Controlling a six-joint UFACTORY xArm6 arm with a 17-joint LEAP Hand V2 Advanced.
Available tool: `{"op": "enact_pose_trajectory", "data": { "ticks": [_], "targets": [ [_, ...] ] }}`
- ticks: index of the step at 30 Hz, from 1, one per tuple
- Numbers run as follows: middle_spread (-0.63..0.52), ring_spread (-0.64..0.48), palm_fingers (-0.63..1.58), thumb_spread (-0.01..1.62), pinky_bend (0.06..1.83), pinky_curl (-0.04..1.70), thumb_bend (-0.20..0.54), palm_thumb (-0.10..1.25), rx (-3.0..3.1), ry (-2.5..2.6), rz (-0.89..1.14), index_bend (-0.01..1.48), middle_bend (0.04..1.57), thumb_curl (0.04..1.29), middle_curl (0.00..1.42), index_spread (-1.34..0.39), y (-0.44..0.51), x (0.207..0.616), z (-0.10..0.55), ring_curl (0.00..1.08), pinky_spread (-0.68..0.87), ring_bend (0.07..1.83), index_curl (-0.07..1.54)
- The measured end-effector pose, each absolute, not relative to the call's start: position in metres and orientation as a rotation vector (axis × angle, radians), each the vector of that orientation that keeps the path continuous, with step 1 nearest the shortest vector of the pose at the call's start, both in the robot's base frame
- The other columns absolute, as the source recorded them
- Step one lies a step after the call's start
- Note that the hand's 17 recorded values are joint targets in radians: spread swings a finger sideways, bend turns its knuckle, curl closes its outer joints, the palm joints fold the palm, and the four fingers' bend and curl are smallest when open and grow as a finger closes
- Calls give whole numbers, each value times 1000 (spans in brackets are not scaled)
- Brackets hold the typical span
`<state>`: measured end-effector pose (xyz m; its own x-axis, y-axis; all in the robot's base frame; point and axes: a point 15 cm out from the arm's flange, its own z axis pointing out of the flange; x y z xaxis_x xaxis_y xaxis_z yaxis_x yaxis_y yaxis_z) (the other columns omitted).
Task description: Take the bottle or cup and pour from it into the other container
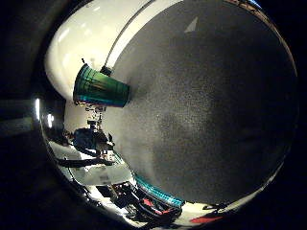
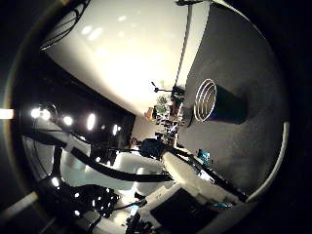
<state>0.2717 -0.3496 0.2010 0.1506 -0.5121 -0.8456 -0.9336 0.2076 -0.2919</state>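
Observation:
A teal-green cup [image 1: 101, 88] stands on the grey tabletop [image 1: 211, 115], near the table's edge by the white wall, some way from the palm. The right thumb side palm view shows the same kind of dark green cup [image 2: 222, 101] on the grey table [image 2: 253, 58], its open mouth turned towards the camera with ribbed rings inside. I cannot see what is in it. A teal and dark object sits at the edge of the little finger side view. The fingers do not show.
A white wall [image 2: 127, 49] rises behind the table. Dark cluttered stands and gear [image 2: 166, 117] lie past the table's edge, with bright lamps [image 2: 66, 119] in the dark room. A white bar-like part [image 2: 190, 168] reaches in beside the table.

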Motion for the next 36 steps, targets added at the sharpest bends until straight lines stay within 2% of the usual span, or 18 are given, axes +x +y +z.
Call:
{"op": "enact_pose_trajectory", "data": {
  "ticks": [23,36],
  "targets": [
    [21,139,39,900,477,305,-30,613,-1494,1460,621,143,242,315,338,-295,-294,306,181,263,373,353,232],
    [34,145,39,900,478,304,-30,617,-1520,1461,636,143,244,310,336,-291,-268,311,176,264,367,362,231]
  ]
}}
